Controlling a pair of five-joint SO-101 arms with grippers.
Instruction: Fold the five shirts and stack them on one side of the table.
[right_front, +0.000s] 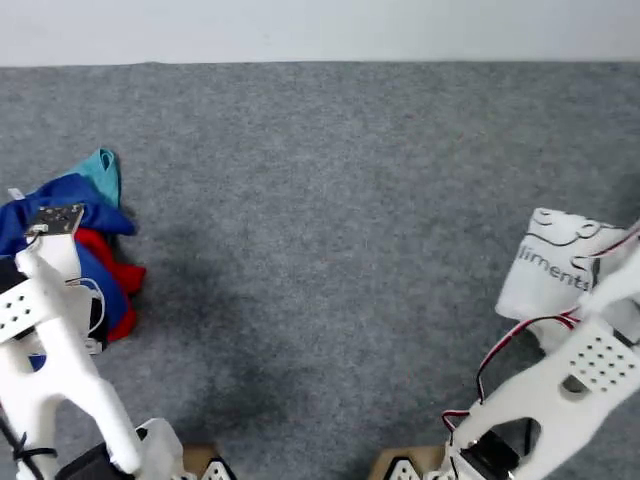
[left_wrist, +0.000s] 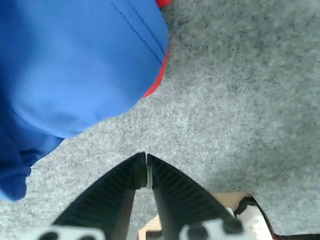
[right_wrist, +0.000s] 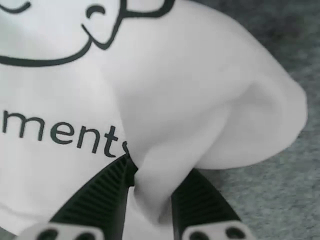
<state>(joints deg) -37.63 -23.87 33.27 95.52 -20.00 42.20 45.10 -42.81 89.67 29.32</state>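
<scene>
Blue shirt (left_wrist: 75, 65) lies bunched just ahead of our left claw (left_wrist: 146, 167), a red shirt (right_front: 122, 278) beneath it and a teal shirt (right_front: 103, 170) beyond. We see that claw's jaws pressed together, holding nothing, over the grey table (right_front: 330, 200). Our right claw (right_wrist: 152, 182) pinches a fold of the white printed shirt (right_wrist: 190, 100), which spreads ahead of it on the table.

We see the right gripper (right_wrist: 157, 172) closed on a fold of the white shirt (right_wrist: 170, 95). Grey table (right_wrist: 290, 205) lies beside the cloth.
</scene>
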